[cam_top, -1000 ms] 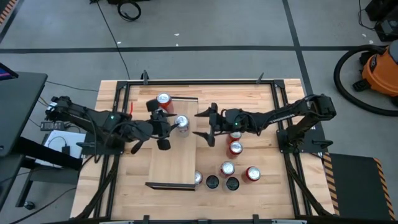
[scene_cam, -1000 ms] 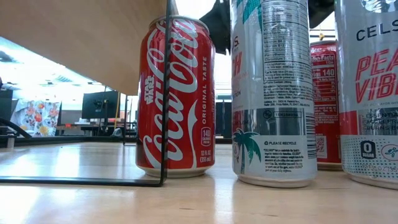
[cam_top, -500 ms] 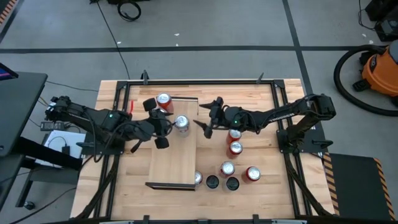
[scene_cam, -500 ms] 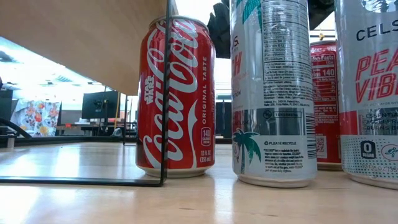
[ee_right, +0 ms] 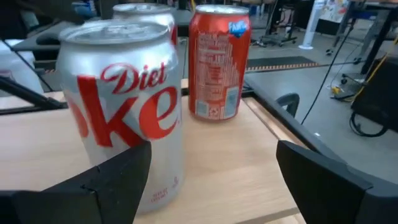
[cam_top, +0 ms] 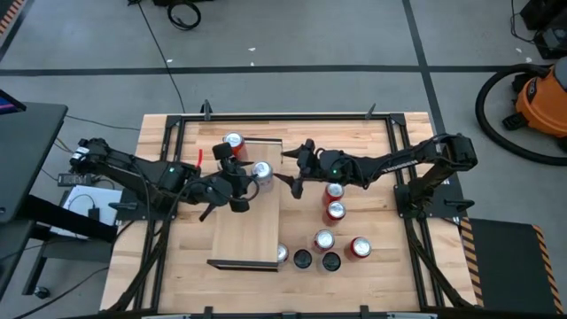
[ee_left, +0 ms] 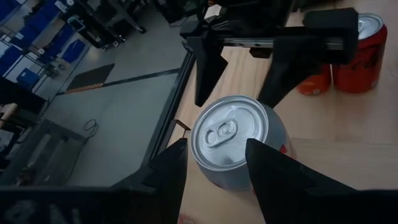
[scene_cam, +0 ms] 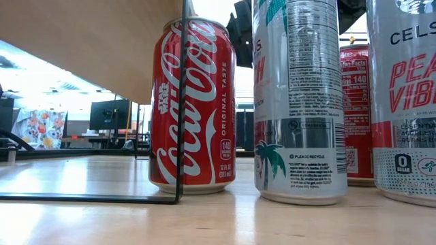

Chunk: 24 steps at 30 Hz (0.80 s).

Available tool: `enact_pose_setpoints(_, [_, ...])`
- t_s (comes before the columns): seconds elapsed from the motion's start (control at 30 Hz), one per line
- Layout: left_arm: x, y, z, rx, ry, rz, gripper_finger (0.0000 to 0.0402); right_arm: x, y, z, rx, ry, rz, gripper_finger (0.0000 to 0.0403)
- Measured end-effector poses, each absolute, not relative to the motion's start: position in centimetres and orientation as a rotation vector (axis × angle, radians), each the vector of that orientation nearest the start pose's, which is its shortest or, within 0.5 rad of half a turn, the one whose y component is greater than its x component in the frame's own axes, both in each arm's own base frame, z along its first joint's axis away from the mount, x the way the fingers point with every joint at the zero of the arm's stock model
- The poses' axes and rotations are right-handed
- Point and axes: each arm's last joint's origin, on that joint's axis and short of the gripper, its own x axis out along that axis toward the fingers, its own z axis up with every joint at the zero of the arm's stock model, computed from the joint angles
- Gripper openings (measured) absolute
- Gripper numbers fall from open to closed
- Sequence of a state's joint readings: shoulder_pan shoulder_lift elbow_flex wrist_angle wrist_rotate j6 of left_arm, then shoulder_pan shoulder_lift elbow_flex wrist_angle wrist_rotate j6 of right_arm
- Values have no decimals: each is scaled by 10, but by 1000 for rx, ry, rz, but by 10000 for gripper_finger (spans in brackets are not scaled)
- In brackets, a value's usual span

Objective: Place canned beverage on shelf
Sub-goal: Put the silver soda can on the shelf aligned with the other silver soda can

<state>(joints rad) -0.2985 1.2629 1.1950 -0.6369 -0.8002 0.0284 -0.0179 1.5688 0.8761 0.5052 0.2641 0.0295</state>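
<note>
A silver Diet Coke can (cam_top: 260, 171) stands upright on its base on the far part of the pale plywood shelf (cam_top: 250, 226). It also shows in the left wrist view (ee_left: 233, 140) and the right wrist view (ee_right: 124, 112). My left gripper (cam_top: 239, 177) is open and level at the can's left. Its fingertips (ee_left: 177, 162) flank the can's left side, and I see no touch. My right gripper (cam_top: 298, 168) is open and empty just right of the can, facing it. A red can (cam_top: 233, 142) stands on the shelf's far end.
Several cans stand on the butcher-block table right of the shelf: two red ones (cam_top: 335, 202) under my right arm and a cluster (cam_top: 323, 250) near the front. In the low view a Coca-Cola can (scene_cam: 193, 105) and tall cans (scene_cam: 300, 102) stand by the shelf's wire leg (scene_cam: 182, 102).
My left gripper has hardly moved beside the silver can, staying open. My right gripper has shifted a little toward the far edge, still open. The silver can stays upright on the shelf.
</note>
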Motion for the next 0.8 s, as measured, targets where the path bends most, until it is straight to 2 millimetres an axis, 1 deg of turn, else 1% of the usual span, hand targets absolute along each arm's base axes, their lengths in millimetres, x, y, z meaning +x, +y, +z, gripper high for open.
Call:
enact_pose_setpoints(0.3, [249,-59,344,427,616,446,176,340,-9,239,8,188,-264,352])
enact_pose_setpoints(0.43, [249,-59,350,439,614,436,176,340,-4,239,8,188,-247,352])
enact_pose_setpoints(0.53, [247,-59,356,437,618,438,176,341,0,239,10,189,-203,352])
enact_pose_setpoints(0.7, [247,-57,357,439,622,445,176,341,0,239,9,188,-214,352])
enact_pose_setpoints(0.8, [246,-57,357,440,623,446,176,341,0,239,19,188,-188,352])
